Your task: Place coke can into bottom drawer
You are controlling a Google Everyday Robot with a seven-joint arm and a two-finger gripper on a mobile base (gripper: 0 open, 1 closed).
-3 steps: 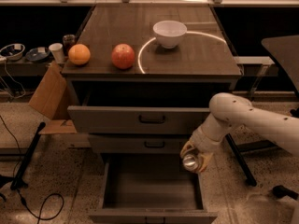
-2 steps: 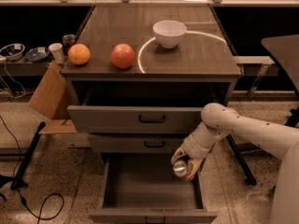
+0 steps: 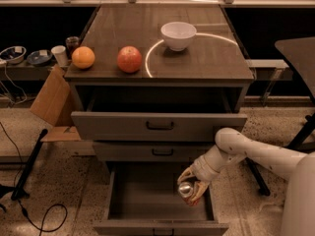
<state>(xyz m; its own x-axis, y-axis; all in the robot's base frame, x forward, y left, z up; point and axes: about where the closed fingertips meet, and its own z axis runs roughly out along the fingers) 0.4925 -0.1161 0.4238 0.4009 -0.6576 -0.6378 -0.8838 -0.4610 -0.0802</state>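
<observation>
On the table [image 3: 216, 58] sit an orange [image 3: 83, 57], an apple [image 3: 129, 59] and a white bowl [image 3: 178, 35]. Below, the bottom drawer [image 3: 147, 193] of 3 stands open. Over its right part, the pincer [image 3: 193, 191] grips the can [image 3: 185, 190], silver top up.

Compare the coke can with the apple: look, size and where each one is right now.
Place: the coke can is held in the pincer, over the right side of the open bottom drawer; the apple rests on the cabinet top, beside the orange.
Size: the coke can looks smaller than the apple.
Look: the coke can shows a silver top; the apple is round and red all over.
Both are reddish.
</observation>
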